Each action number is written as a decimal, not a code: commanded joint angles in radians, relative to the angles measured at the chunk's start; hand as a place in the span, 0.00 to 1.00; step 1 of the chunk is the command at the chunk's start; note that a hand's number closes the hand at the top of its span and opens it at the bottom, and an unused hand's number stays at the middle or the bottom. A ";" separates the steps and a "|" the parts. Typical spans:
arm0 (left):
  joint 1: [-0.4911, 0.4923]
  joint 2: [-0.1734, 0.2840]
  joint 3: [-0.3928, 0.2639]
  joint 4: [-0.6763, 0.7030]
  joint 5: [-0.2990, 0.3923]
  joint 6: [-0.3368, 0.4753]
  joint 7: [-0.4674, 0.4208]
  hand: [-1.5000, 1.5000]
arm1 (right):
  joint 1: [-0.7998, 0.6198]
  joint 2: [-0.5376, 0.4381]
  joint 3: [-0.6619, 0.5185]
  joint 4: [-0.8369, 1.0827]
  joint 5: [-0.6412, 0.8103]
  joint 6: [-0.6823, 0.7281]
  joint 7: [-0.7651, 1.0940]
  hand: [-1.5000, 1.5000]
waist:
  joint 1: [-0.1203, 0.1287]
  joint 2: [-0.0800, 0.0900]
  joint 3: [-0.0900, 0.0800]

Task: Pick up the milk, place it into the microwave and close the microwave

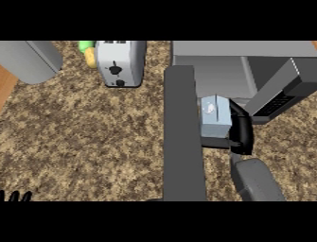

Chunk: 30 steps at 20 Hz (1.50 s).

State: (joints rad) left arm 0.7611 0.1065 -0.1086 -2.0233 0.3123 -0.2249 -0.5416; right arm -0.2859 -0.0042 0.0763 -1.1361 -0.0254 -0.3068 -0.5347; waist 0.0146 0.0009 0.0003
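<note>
One robot hand point(240, 134), the right, is curled around the milk point(215, 119) near the desk's point(84, 137) far right corner, just before the open microwave point(259, 71). Left robot hand point(13, 196) rests open.

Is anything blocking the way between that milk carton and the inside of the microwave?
Nothing visible does. The right hand holds the milk carton just in front of the microwave, whose door is swung wide open. The opening beyond the carton looks bare.
</note>
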 commanded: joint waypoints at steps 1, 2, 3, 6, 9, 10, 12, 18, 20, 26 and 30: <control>-0.017 0.012 0.029 0.039 0.018 -0.030 -0.020 0.00 | -0.120 0.004 -0.047 0.150 0.039 -0.080 0.034 1.00 | 0.002 0.001 0.000; -0.019 -0.015 -0.021 0.012 -0.031 0.014 0.020 0.00 | -0.174 0.004 -0.035 0.192 0.041 -0.093 0.044 1.00 | 0.003 0.002 0.000; 0.008 -0.006 -0.019 0.002 -0.010 -0.010 0.012 0.00 | -0.196 0.004 -0.081 0.307 0.002 -0.066 -0.038 1.00 | 0.010 0.004 0.001; -0.024 0.017 0.047 0.046 0.031 -0.040 -0.009 0.00 | -0.280 -0.008 -0.155 0.439 -0.033 -0.031 -0.093 1.00 | 0.009 0.005 0.001; 0.017 0.010 0.029 0.014 0.001 -0.045 -0.029 0.00 | -0.366 -0.011 -0.197 0.602 -0.053 -0.042 -0.162 1.00 | 0.020 0.008 0.001; -0.028 0.001 0.037 0.044 0.004 -0.026 -0.007 0.00 | -0.378 0.004 -0.185 0.627 -0.043 -0.081 -0.179 1.00 | 0.013 0.006 0.001; 0.019 0.010 0.007 0.063 -0.017 -0.083 -0.067 0.00 | -0.438 -0.027 -0.220 0.716 -0.034 -0.087 -0.191 1.00 | 0.032 0.012 0.001; -0.034 0.015 0.033 0.064 0.008 -0.063 -0.019 0.00 | -0.555 -0.081 -0.226 0.869 0.027 -0.200 -0.183 1.00 | 0.054 0.022 0.002; -0.014 0.007 0.022 0.058 0.002 -0.072 -0.044 0.00 | -0.540 -0.138 -0.248 0.901 0.014 -0.152 -0.209 1.00 | 0.069 0.029 0.003; -0.040 0.019 0.027 0.064 -0.007 -0.073 -0.032 0.00 | -0.581 -0.159 -0.235 0.957 0.056 -0.244 -0.249 1.00 | 0.093 0.041 0.005; -0.082 0.017 0.012 0.093 -0.010 -0.074 -0.009 0.00 | -0.630 -0.169 -0.207 0.974 0.100 -0.318 -0.267 1.00 | 0.099 0.048 0.004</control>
State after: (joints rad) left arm 0.7021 0.1265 -0.0841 -1.9461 0.3076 -0.2979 -0.5623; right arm -0.8739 -0.1592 -0.1503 -0.1893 0.0380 -0.5559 -0.7876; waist 0.1034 0.0429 0.0048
